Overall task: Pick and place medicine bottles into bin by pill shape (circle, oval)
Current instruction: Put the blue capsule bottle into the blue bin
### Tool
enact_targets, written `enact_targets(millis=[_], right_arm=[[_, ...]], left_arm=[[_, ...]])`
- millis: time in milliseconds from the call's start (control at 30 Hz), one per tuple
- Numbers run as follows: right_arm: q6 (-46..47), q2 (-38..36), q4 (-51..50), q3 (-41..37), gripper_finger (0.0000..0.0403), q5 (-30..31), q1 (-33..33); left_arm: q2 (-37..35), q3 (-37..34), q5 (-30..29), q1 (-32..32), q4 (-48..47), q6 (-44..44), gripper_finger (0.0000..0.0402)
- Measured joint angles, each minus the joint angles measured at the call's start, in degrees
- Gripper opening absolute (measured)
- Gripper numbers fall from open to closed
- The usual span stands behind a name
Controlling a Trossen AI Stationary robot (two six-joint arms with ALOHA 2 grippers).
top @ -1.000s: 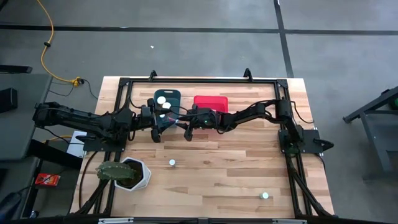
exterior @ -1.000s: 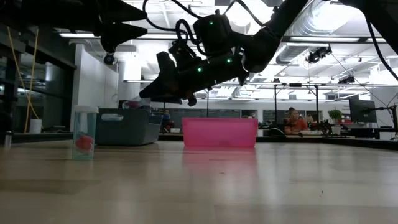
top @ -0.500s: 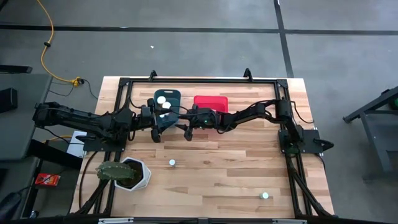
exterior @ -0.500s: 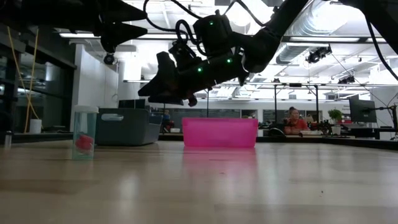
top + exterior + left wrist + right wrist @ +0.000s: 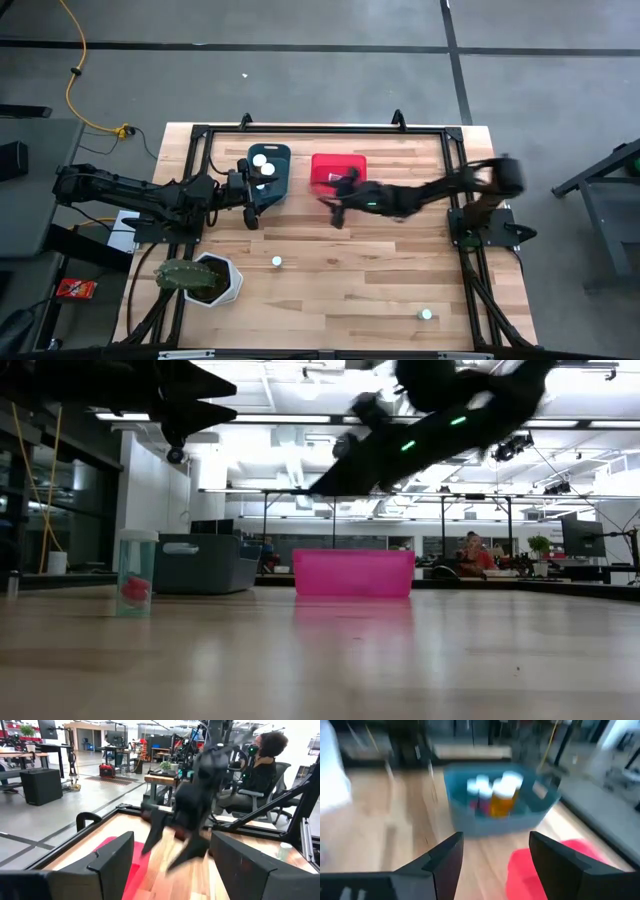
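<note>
The dark teal bin (image 5: 268, 166) and the red bin (image 5: 338, 168) stand side by side at the table's far middle. Several medicine bottles (image 5: 501, 795) with white caps stand inside the teal bin; one has an amber body. Two more bottles stand on the table, one (image 5: 277, 261) near the middle and one (image 5: 427, 314) at the near right. My right gripper (image 5: 335, 207) hangs open and blurred in front of the red bin, with nothing between its fingers (image 5: 445, 860). My left gripper (image 5: 172, 850) waits open at the teal bin's near side, pointing toward the right.
A white hexagonal pot (image 5: 213, 281) with a plant stands at the near left. A black frame (image 5: 320, 128) runs round the table's edges. In the low view a clear bottle (image 5: 135, 573) with something red inside stands left of the teal bin (image 5: 205, 563). A person sits in the room beyond.
My right gripper has drawn back fast from beside the teal bin toward the table's right edge, rising a little, and now hangs in front of the red bin. The bins and the bottles on the table have kept their places.
</note>
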Motion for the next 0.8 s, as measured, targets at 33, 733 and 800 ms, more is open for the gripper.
enact_targets(millis=[33, 733, 800], right_arm=[[0.0, -3.43, 2.95, -3.39, 0.022, 0.12, 0.31], [3.25, -43.04, 5.96, -24.92, 0.022, -10.37, 7.89], [3.26, -43.04, 5.67, -24.92, 0.022, -9.87, 7.76]], left_arm=[[-0.02, 0.0, 0.0, 0.0, 0.09, 0.0, 0.0252], [-0.02, 0.0, -0.44, 0.02, 0.55, -0.02, 0.0252], [-0.02, 0.0, -0.44, 0.02, 0.57, -0.02, 0.0252]])
